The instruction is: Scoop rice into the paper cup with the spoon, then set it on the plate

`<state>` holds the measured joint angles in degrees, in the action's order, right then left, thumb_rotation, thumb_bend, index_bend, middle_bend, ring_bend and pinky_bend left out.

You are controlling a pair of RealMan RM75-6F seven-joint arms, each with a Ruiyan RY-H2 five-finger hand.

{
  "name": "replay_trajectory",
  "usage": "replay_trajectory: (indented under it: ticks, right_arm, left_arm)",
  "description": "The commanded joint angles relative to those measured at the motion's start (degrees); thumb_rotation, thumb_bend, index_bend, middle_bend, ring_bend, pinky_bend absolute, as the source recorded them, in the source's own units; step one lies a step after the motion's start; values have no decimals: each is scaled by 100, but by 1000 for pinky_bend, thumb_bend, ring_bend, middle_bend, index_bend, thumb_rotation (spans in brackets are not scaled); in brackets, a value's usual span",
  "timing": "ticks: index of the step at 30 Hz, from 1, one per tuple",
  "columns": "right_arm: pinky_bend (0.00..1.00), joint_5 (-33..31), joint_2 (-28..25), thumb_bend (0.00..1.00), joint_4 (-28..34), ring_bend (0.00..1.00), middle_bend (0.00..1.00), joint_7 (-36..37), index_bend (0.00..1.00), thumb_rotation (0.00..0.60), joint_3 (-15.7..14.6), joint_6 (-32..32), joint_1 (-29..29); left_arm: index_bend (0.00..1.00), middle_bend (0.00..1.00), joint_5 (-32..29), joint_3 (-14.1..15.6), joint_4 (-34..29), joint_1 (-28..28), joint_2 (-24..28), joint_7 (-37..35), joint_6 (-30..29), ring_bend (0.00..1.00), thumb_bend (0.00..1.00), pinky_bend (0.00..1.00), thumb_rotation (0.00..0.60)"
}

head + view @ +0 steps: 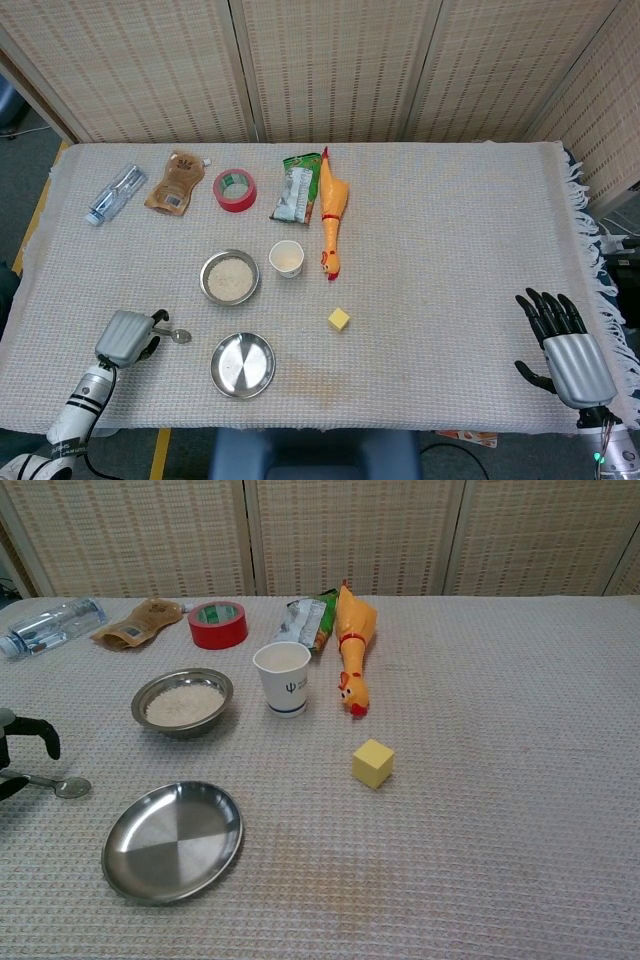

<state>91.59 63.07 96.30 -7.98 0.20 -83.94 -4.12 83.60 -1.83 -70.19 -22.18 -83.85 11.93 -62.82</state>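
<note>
The metal spoon lies on the cloth left of the empty steel plate, its bowl pointing right. My left hand hovers over the spoon's handle. In the chest view its dark fingers stand apart above and below the handle, and the spoon still rests flat. The rice bowl sits behind the plate, with the white paper cup upright to its right. My right hand is far off at the table's right edge, fingers spread, holding nothing.
A yellow cube lies right of the plate. A rubber chicken, a snack pack, red tape, a brown pouch and a water bottle line the back of the table.
</note>
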Motion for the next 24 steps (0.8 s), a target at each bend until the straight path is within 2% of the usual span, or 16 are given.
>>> replay_trajectory:
  ticks: [1,10,24]
  right_arm:
    - [0,-23,-5,103,12,0,0,-7,0,600,1,22,-7]
    - [0,-70,-7,103,23,0,0,-24,0,600,8,56,-20]
    - [0,-46,-14,104,38,0,0,-26,0,600,-9,30,-10]
  left_arm:
    - [415,1000,-20,3,228,-11,-148,71,-59,1000,417,1000,600]
    - [449,1000,31,65,642,-5,-391,127,-192,1000,419,1000,600]
    - [451,1000,-48,104,888,-32,-526,148,-114,1000,420,1000,600]
